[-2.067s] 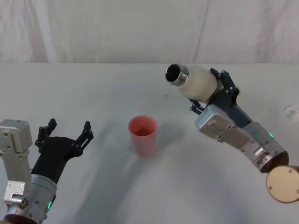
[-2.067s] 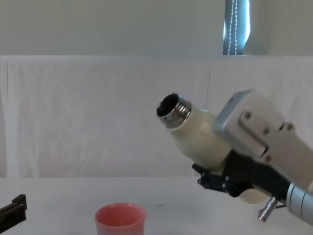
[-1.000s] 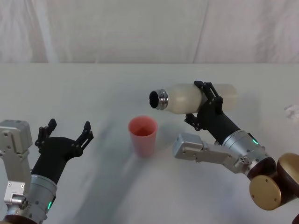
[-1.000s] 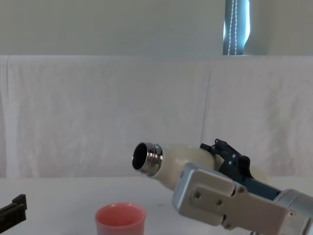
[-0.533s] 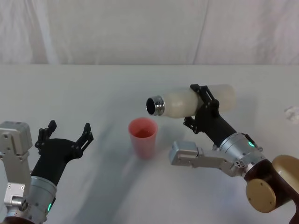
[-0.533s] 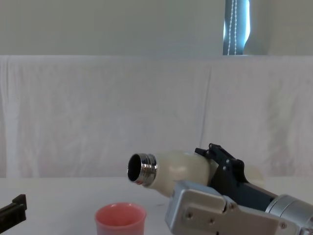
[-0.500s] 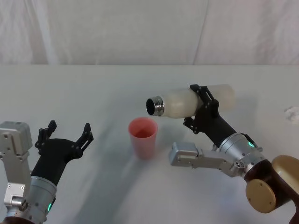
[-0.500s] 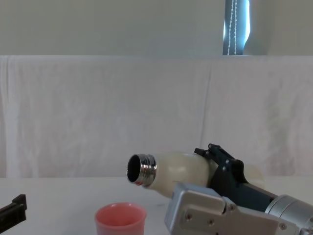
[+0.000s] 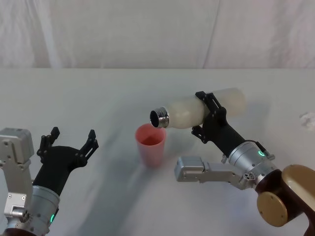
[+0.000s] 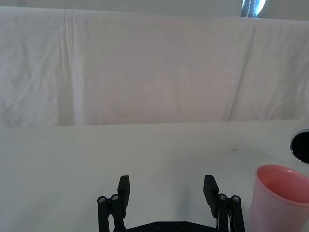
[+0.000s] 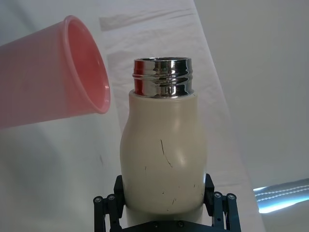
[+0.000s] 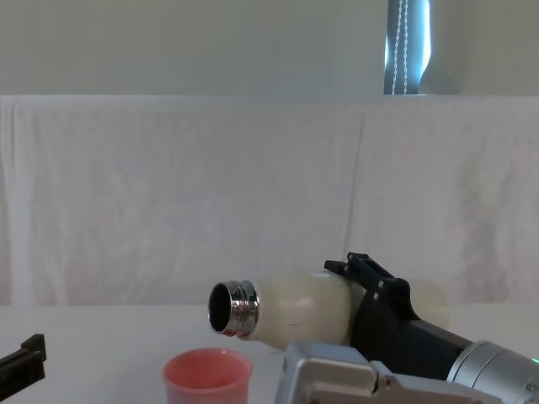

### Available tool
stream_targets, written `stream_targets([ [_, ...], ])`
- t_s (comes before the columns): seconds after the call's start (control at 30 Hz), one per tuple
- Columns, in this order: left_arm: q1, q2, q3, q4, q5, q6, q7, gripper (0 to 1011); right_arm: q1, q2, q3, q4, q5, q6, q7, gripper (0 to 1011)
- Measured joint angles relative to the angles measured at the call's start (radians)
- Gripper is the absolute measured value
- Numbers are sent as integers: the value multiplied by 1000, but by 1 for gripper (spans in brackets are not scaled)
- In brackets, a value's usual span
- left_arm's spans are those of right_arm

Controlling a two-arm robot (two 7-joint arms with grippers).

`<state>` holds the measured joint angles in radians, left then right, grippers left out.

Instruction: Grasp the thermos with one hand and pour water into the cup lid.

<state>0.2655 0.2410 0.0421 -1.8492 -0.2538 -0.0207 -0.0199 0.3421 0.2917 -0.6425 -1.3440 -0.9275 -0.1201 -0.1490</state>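
Black two-fingered left gripper (image 9: pixel 69 142) and right gripper (image 9: pixel 206 115) on grey-silver arms with green lights.

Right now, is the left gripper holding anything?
No, the left gripper sits open and empty left of the cup lid.

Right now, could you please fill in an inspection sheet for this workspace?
Surface: white table, no spill seen.
Thermos: uncapped, tipped nearly level, steel neck angled down over the cup's rim; no stream visible.
Cup lid: pink, upright on the table, below the neck.
Clutter: a small pale scrap at the table's right edge.
Right claw: shut around the thermos body, holding it above the table.
Left claw: open, idle above the table to the left of the cup, apart from it.
Cables: nothing seen.
Surroundings: white cloth backdrop behind the table.
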Motion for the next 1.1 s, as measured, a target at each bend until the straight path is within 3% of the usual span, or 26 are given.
stream_targets([
  [1.1,0,0,0,0,0,0,0,1001,69,15,-37,74,-39,-22,-41,959],
])
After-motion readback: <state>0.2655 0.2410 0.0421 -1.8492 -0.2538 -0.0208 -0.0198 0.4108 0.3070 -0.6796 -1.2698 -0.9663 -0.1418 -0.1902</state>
